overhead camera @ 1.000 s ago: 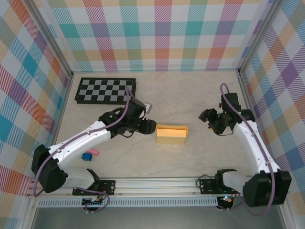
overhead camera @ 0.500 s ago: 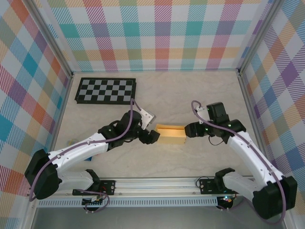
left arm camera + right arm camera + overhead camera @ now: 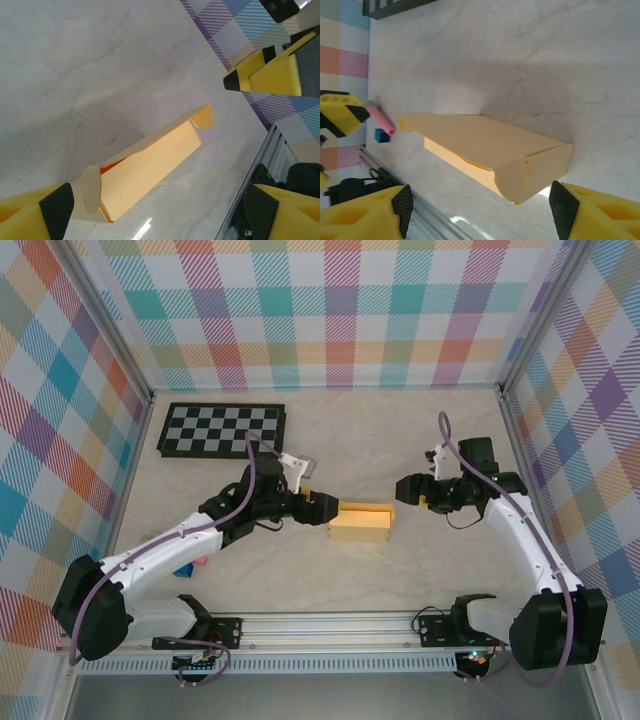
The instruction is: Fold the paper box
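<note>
Item 1, left end effector (image 3: 322, 508): released, jaws standing wide, grasping nothing. It sits just beside the left end of the paper box (image 3: 361, 521). In the left wrist view its yellow fingers (image 3: 25, 220) flank the box lengthwise. Whether one pad touches the rounded end tab (image 3: 91, 186) cannot be told.

Item 2, right end effector (image 3: 405, 488): also released, jaws apart and empty. It is just off the far right corner of the box, with a sliver of bare surface (image 3: 420, 430) showing between them.

Item 3, paper box: yellow-orange card lying mid-surface between the two end effectors, long side running left to right.
- Condition: already raised into a shallow rectangular body.
- Right end: the wall looks closed in the right wrist view.
- Lid: the long panel leans over the body but gapes along one long edge, leaving the inside in sight.
- Tabs: a rounded tab stands loose at each end.

Item 4, surroundings:
- A black-and-white checkerboard (image 3: 222, 430) lies at the far left, well apart from the box.
- A small pink piece (image 3: 382, 120) and a blue cube (image 3: 382, 135) lie at the near left, beside the left arm.

Item 5, progress (estimate): late stage.
- Done: walls up, body squared, lid hinged over.
- Left: press the lid down flat and tuck the loose end tabs inside.
- Neither end effector has a hold from which to do this yet.
</note>
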Controlling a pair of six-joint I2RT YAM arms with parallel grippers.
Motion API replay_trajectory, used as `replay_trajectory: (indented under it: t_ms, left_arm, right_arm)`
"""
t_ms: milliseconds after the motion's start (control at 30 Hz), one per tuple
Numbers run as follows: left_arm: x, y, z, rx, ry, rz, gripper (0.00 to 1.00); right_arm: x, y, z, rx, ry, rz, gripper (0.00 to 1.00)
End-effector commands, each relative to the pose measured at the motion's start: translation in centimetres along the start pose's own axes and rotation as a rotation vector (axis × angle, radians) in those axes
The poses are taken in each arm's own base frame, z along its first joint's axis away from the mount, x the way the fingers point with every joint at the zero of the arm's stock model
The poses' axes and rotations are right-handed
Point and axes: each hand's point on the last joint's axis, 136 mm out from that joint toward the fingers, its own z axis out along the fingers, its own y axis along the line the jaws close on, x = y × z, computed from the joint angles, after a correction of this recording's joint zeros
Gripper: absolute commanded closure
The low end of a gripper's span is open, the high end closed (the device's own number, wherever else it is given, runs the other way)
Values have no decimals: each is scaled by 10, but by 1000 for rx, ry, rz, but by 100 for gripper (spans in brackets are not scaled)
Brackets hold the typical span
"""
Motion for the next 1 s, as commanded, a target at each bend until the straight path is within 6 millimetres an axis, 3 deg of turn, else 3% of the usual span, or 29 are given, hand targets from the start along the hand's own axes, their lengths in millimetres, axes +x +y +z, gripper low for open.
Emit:
replay_trajectory:
  t_ms: [0, 100, 367, 533, 700, 967]
  left_arm:
    - [-10, 5, 2, -14, 34, -126, 10]
    - [-2, -1, 10, 39, 100, -147, 13]
    - [3, 7, 18, 94, 140, -261, 12]
    - [6, 6, 28, 123, 170, -301, 14]
    - [12, 11, 25, 92, 179, -296, 14]
    - [5, 7, 29, 126, 158, -314, 12]
  right_arm:
    - [-3, 17, -2, -140, 36, 141, 25]
    - [-1, 20, 1, -188, 86, 229, 24]
    - [4, 23, 12, -290, 131, 269, 23]
    - [6, 15, 17, -263, 144, 282, 25]
    - [11, 9, 21, -248, 159, 293, 25]
    - [13, 4, 27, -252, 173, 302, 25]
